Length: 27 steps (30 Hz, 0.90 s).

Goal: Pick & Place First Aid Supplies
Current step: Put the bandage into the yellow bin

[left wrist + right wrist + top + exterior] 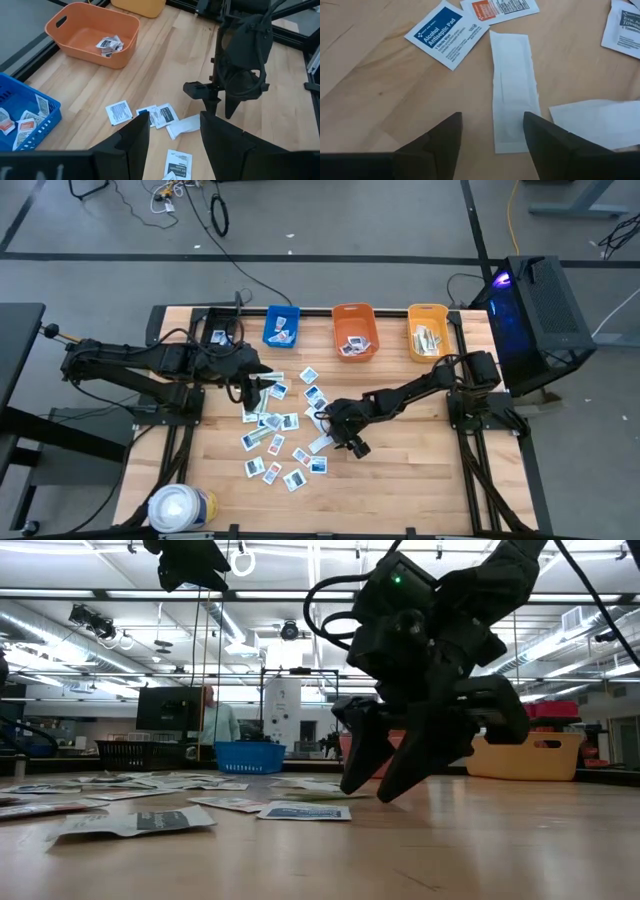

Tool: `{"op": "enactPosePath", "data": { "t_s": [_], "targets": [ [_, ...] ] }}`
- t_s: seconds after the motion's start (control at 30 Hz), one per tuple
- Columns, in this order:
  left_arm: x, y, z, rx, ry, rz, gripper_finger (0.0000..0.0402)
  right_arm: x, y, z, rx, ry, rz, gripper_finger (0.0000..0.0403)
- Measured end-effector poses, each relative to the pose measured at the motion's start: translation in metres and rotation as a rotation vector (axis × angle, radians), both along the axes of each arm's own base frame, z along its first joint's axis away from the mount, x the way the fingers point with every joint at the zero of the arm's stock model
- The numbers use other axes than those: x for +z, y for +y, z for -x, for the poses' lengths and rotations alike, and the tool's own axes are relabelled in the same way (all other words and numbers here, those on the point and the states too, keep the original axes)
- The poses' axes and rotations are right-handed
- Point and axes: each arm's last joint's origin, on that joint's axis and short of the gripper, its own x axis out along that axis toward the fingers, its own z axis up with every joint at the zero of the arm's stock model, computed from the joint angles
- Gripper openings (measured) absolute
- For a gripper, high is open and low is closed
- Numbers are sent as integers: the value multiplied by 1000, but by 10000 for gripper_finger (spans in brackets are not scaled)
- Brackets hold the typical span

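Observation:
Many small first aid packets lie flat and scattered on the wooden table. My right gripper is open and low over the table, pointing steeply down. Its fingers stand on either side of the near end of a long white strip packet, beside an alcohol pad packet. In the low view its fingertips are just above the wood. My left gripper hangs open, higher up, over packets near the blue bin, with nothing between its fingers.
Blue, orange and yellow bins stand in a row along the far edge, each holding a few packets. A large tub with a white lid sits at the near left corner. Bare wood lies to the near right.

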Motion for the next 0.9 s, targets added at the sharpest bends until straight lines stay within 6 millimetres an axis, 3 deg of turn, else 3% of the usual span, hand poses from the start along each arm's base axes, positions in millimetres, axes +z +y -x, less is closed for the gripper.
{"op": "enactPosePath", "data": {
  "t_s": [0.17, 0.67, 0.9],
  "targets": [
    [0, 0, 0, 0, 0, -1, 179, -1, 0, 0, -8, 7, 9, 186],
    [0, 0, 0, -1, 0, 0, 179, -2, 0, 0, -14, 3, 41, 23],
    [0, 0, 0, -1, 0, 0, 179, -1, 0, 0, -23, -3, 48, 5]
  ]
}}
